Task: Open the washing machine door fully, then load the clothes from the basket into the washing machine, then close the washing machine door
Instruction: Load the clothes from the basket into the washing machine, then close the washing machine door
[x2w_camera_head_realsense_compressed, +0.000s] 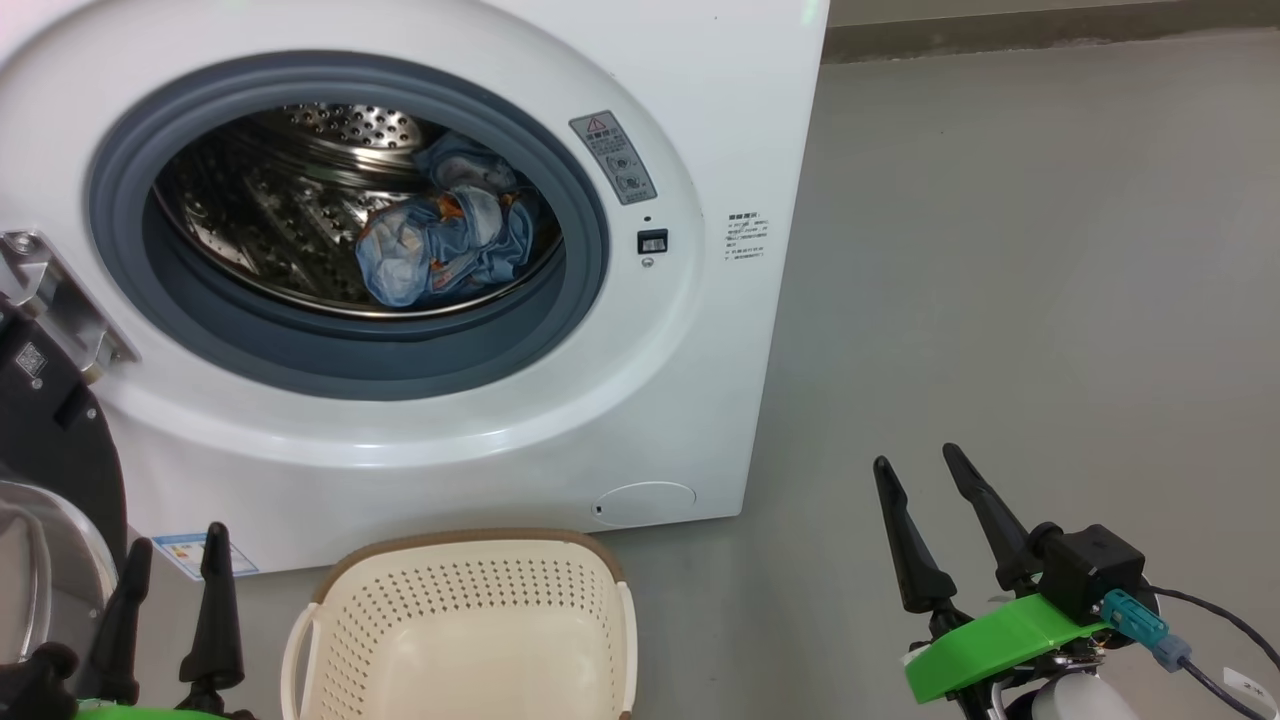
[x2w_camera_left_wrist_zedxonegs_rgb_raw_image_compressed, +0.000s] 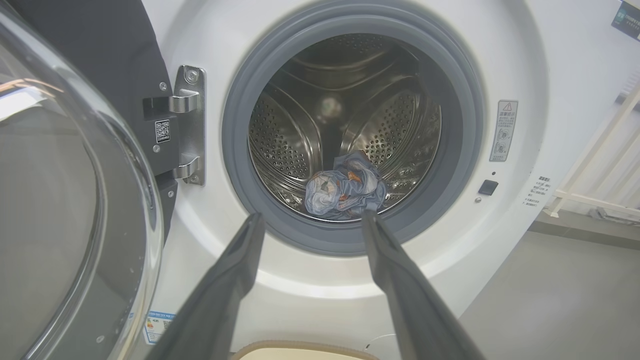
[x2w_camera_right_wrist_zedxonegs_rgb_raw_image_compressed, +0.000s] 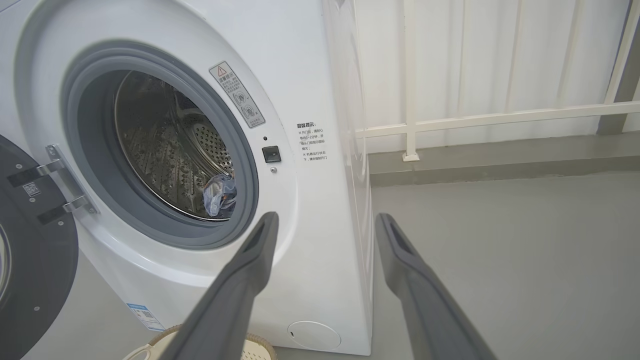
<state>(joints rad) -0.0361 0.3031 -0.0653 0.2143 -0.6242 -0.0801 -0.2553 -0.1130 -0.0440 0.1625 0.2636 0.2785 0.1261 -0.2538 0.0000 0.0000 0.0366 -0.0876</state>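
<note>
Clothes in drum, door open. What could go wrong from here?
The clothes lie at the drum's front edge near the grey gasket; the closing washing machine door could pinch them. The door's glass bowl stands close beside the open left gripper, so a careless reach may bump it. The basket standing below the drum might snag a reaching arm.

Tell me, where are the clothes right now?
In the head view the clothes lie inside the washing machine, low and right in its steel drum, just behind the grey gasket.
</note>
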